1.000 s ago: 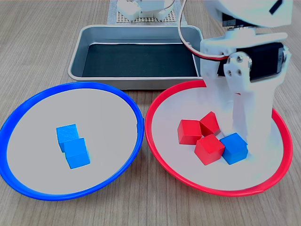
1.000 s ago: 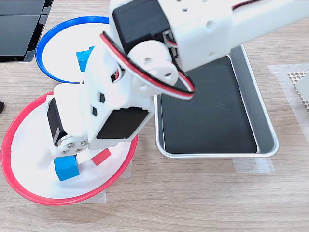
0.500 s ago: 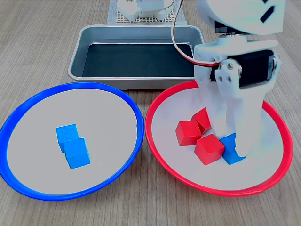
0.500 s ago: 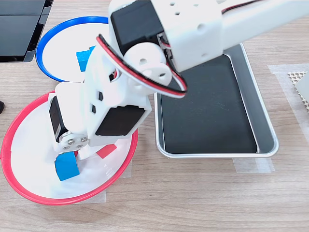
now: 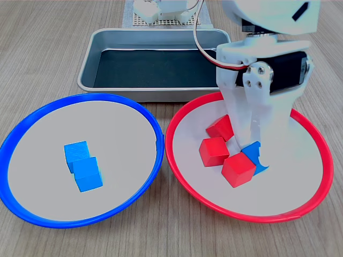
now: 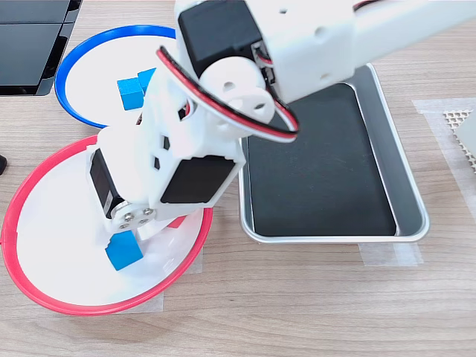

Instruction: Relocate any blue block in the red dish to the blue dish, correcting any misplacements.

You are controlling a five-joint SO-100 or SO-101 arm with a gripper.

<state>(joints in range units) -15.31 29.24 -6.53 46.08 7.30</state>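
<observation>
in the first exterior view, the blue dish (image 5: 19,136) lies left of the red dish (image 5: 177,176).

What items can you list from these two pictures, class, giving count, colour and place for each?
Round blue-rimmed dish: one, pale grey inside, first exterior view's left.
Round red-rimmed dish: one, beside it.
Small blue cubes: two in the blue-rimmed dish, touching.
Blue cube: one in the red-rimmed dish, at the gripper.
Small red cubes: three in the red-rimmed dish.
Rectangular metal tray: one, silver with a dark floor, behind the dishes.
White robot arm: one, its gripper down around the blue cube.
</observation>
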